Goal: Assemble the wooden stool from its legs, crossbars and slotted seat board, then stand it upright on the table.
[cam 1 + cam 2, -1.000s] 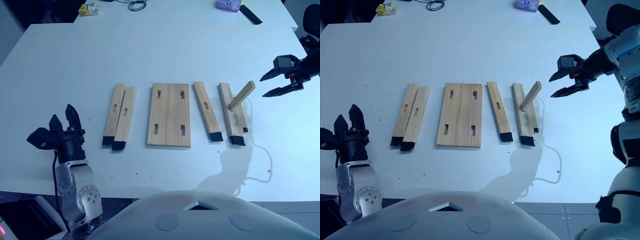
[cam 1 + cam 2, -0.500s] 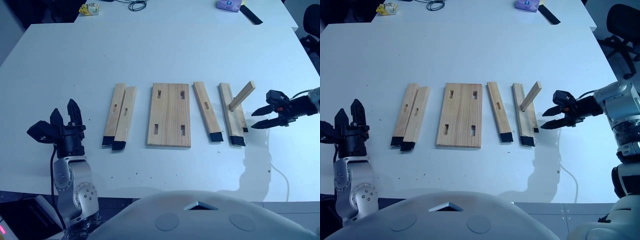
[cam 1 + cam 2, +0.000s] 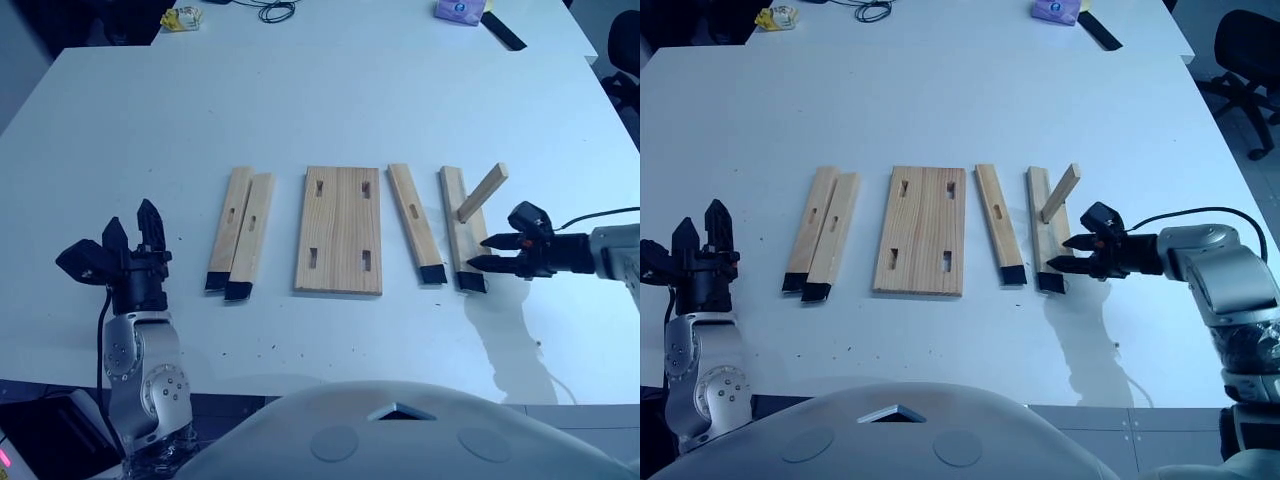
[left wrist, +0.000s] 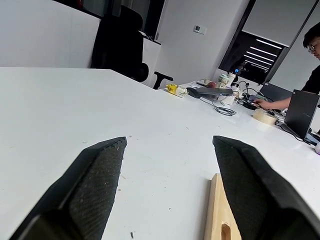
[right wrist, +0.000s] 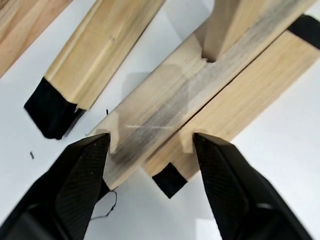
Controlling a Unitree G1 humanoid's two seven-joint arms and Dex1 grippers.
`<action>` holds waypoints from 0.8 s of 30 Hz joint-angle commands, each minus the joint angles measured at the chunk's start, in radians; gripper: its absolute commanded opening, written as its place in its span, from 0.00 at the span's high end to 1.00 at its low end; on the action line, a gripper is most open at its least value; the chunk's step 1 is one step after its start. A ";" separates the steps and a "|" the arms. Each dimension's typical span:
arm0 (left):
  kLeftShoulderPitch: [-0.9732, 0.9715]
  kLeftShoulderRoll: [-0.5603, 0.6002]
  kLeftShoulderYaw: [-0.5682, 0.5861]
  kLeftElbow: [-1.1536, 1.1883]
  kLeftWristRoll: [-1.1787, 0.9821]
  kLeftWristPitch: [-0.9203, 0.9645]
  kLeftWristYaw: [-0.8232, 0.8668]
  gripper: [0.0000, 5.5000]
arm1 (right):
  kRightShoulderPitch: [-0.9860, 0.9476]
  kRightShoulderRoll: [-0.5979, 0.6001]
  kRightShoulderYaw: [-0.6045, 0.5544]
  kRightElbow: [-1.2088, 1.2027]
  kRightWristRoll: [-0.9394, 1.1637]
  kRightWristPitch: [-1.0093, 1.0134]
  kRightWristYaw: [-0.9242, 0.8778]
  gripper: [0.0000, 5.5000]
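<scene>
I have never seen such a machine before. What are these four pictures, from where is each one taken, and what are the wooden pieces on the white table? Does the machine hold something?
This is a humanoid robot with two arms, each ending in a two-finger gripper. Two pictures come from cameras in its head, looking down over the table. The other two come from a camera on each wrist, looking out between that gripper's fingers. On the table lie stool parts: a slotted seat board, two legs side by side to its left, one leg to its right, then one more leg, with a crossbar standing tilted in its slot and a second crossbar lying beside it. The left gripper is open near the table's front edge. The right gripper is open at the black-tipped ends of the rightmost leg and the crossbar beside it. Neither holds anything.
</scene>
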 commanded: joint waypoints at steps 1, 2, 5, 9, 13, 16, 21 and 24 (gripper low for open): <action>-0.019 0.028 0.013 0.003 -0.020 0.031 -0.008 0.42 | 0.047 0.073 -0.014 -0.061 0.026 0.086 -0.103 0.44; -0.024 0.035 0.014 0.001 -0.024 0.040 -0.007 0.42 | 0.042 0.085 -0.032 -0.078 0.038 0.103 -0.123 0.44; -0.030 0.044 0.016 0.005 -0.030 0.052 -0.013 0.42 | -0.001 0.108 -0.082 -0.124 0.054 0.140 -0.186 0.44; -0.023 0.028 0.012 0.000 -0.028 0.045 -0.009 0.42 | -0.114 0.125 -0.088 -0.169 0.066 0.199 -0.249 0.44; -0.027 0.021 0.006 0.005 -0.022 0.042 -0.011 0.42 | -0.139 0.161 -0.064 -0.203 0.086 0.262 -0.301 0.44; -0.038 0.030 0.010 0.014 -0.025 0.047 -0.019 0.42 | -0.091 0.184 -0.048 -0.207 0.071 0.281 -0.350 0.44; -0.028 0.046 0.024 0.008 -0.035 0.059 -0.026 0.42 | -0.053 0.233 -0.075 -0.233 0.065 0.302 -0.429 0.44; -0.029 0.053 0.022 0.010 -0.037 0.065 -0.029 0.42 | -0.030 0.258 -0.089 -0.268 0.077 0.327 -0.459 0.44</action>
